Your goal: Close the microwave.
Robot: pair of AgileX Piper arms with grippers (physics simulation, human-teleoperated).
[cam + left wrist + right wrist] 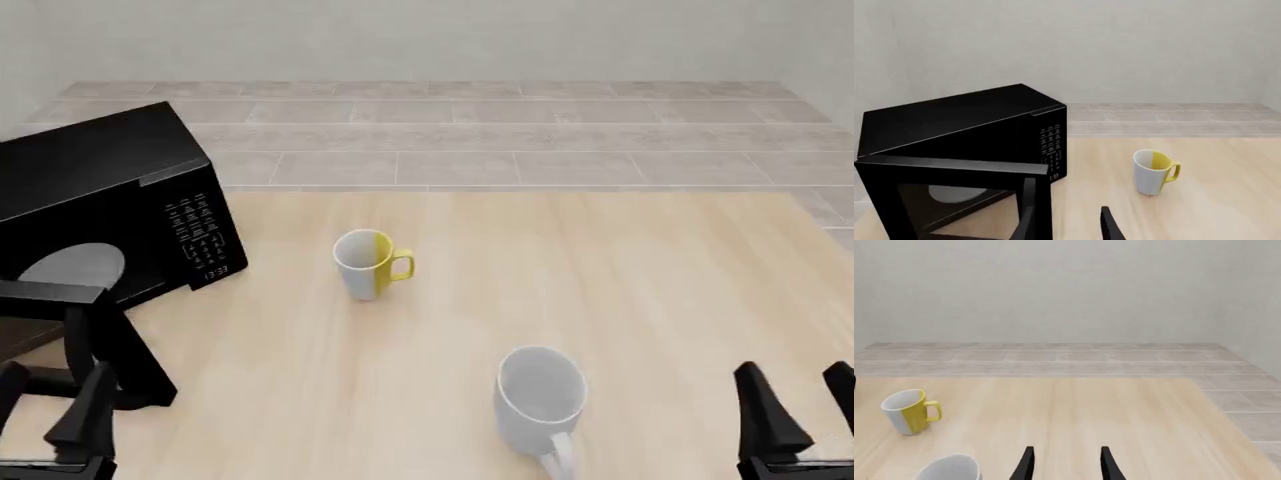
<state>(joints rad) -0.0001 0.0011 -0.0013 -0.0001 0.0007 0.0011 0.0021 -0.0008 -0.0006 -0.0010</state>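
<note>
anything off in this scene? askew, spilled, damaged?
Only the microwave: its door hangs wide open toward the left gripper, showing the white turntable inside. Both mugs stand upright on the table; nothing spilled or visibly damaged.

- The black microwave (114, 195) sits at the bench's (641, 300) far left, door (80, 330) swung open
- A yellow-and-white mug (367, 264) stands upright mid-bench
- A white mug (541, 395) is nearer
- Both end effectors, left (54, 415) and right (801, 420), are spread open
</note>
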